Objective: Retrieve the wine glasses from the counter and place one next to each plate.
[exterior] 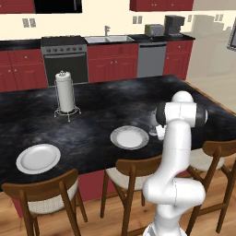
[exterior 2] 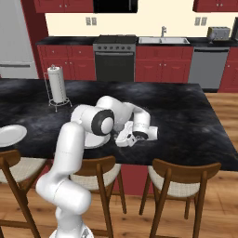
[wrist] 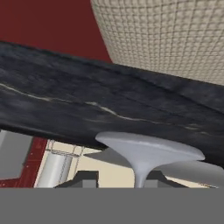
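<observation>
Black marbled stone covers the big island top (exterior: 92, 133), where two white plates sit: one (exterior: 38, 158) near the left edge and one (exterior: 129, 137) in the middle. Just right of the middle plate a grey-blue wine glass (exterior: 152, 120) stands, partly hidden behind the white arm. The gripper (exterior 2: 131, 137) lies low at the glass; in the hand view the glass's foot and stem (wrist: 146, 153) sit between the finger tips (wrist: 85, 178), but I cannot tell whether they pinch it. A paper-towel roll (exterior: 65, 91) stands further back.
</observation>
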